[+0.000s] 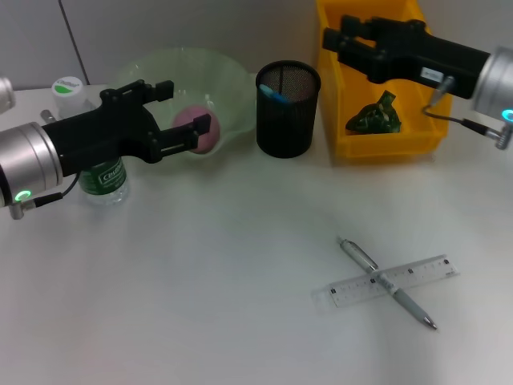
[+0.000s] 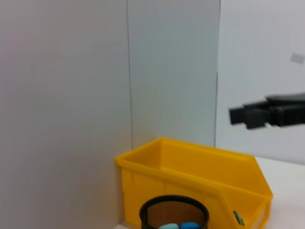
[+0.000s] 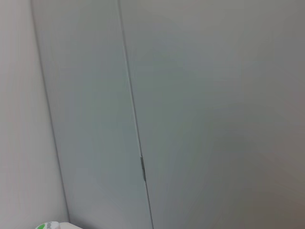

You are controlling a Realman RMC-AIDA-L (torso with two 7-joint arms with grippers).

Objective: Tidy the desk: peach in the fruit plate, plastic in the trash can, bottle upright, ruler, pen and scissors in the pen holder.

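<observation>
Desk: white table [image 1: 200,305] before pale grey wall panels.
Peach: pink, round [image 1: 199,128], lying in the translucent green fruit plate [image 1: 216,72].
Plastic: crumpled green piece [image 1: 373,115] inside the yellow trash can [image 1: 341,140].
Bottle: upright [image 1: 103,178], white cap, green label, writing too small to read.
Pen holder: black mesh [image 1: 287,120], blue item inside.
Ruler and pen: clear ruler [image 1: 417,275] with silver pen [image 1: 389,285] crossed over it.
Left gripper: [image 1: 186,111] fingers apart, empty, before the plate.
Right gripper: [image 1: 335,42] over the can; part open.

Even, soft overhead light on my head view, only faint shadows under the pen holder [image 1: 288,108]. Wrist views dimmer, slightly soft; no glare.
</observation>
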